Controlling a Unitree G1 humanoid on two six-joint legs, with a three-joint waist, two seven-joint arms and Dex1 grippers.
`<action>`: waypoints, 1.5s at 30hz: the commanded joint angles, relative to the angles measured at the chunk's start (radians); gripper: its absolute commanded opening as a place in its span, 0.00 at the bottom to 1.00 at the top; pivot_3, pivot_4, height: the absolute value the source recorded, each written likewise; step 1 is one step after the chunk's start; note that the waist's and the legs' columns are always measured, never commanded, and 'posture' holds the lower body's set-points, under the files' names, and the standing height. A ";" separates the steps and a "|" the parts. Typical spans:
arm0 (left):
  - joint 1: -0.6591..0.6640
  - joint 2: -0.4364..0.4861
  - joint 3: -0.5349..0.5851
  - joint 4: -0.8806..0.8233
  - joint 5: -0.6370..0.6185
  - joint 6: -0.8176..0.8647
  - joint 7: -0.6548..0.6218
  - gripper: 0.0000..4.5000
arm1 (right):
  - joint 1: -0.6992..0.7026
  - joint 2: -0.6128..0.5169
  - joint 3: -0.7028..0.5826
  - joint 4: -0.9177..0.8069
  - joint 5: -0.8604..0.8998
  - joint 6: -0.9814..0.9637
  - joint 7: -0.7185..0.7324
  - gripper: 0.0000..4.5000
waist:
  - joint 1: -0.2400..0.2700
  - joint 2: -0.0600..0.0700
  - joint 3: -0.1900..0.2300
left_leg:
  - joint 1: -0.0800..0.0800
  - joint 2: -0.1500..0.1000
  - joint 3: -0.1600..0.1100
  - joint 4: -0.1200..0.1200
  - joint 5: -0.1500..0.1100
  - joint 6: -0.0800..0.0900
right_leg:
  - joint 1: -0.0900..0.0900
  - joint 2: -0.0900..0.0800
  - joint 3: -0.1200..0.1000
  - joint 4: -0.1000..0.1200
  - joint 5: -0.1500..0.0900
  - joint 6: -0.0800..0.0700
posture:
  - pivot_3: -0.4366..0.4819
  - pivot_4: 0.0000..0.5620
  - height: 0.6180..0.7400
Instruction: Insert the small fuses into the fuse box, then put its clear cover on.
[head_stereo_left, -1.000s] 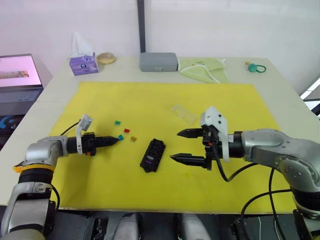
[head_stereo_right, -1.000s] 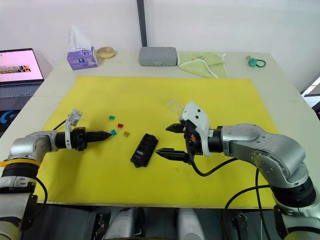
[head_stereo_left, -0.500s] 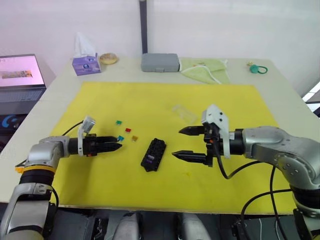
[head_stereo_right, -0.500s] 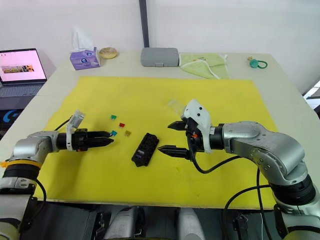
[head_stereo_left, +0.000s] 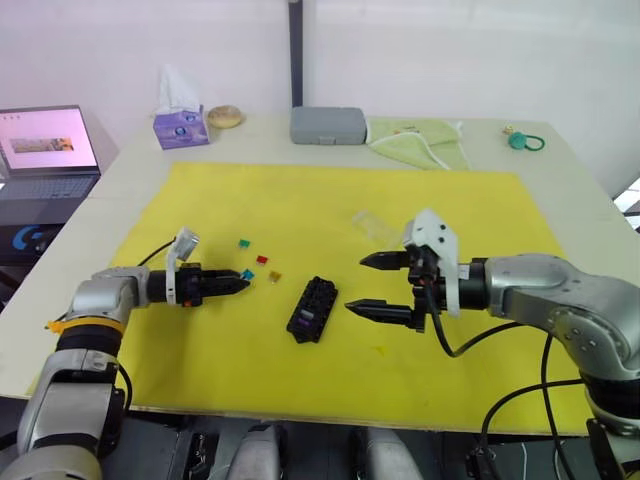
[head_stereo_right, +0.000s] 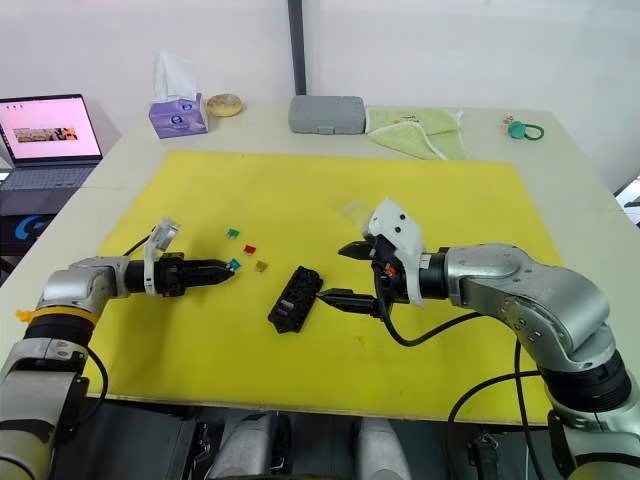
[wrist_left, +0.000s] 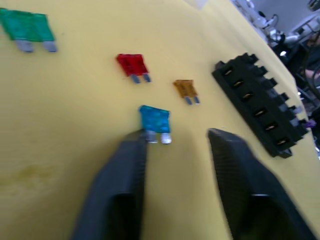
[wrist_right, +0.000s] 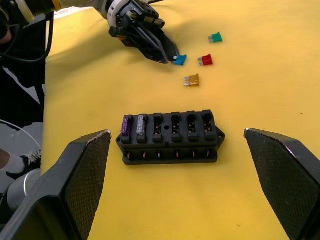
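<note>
Two of six slots filled in black plastic slotted fuse box (wrist_right: 170, 136): purple and grey. Beside it, teal (wrist_left: 155, 119), red (wrist_left: 132, 64), orange (wrist_left: 185, 89) and green (wrist_left: 27, 26) flat plastic fuses loose; clear plastic cover (head_stereo_left: 372, 227) off. Left gripper (wrist_left: 172, 137) parted, empty, at teal fuse; right gripper (head_stereo_left: 368, 284) wide open, empty.

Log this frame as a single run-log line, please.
left gripper: open at small teal plastic fuse | right gripper: open beside black plastic fuse box | purple and grey fuses seated

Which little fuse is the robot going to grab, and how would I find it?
Find the yellow mat, then the black fuse box near its middle. Toward the robot's left lie four tiny loose fuses. It seems to be after the teal fuse, right at the tips of the open left end effector; the others are green, red and orange.
</note>
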 joint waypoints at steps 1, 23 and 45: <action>0.000 -0.016 -0.015 0.020 0.020 0.006 0.003 0.03 | 0.001 -0.010 -0.039 -0.031 0.000 -0.012 -0.008 1.00 | 0.000 0.000 0.000 | 0.000 0.000 0.000 0.000 0.000 0.000 | 0.000 0.000 0.000 0.000 0.000 0.000 | 0.48 0.27 0.97; 0.121 0.113 0.171 -0.439 -0.213 0.268 0.030 0.00 | -0.168 0.092 -0.158 0.139 0.200 0.144 -0.110 1.00 | -0.027 -0.001 0.001 | -0.001 0.004 -0.001 0.000 0.000 0.000 | -0.002 0.000 0.000 0.001 0.000 0.000 | 0.48 0.27 0.97; -0.123 -0.061 0.201 -0.739 -0.544 0.411 0.252 0.00 | -0.544 0.285 -0.182 0.410 0.433 0.290 -0.249 0.61 | -0.027 -0.001 0.001 | -0.004 0.001 -0.001 -0.001 0.000 -0.001 | -0.005 0.000 0.000 0.000 0.000 0.000 | 0.48 0.27 0.97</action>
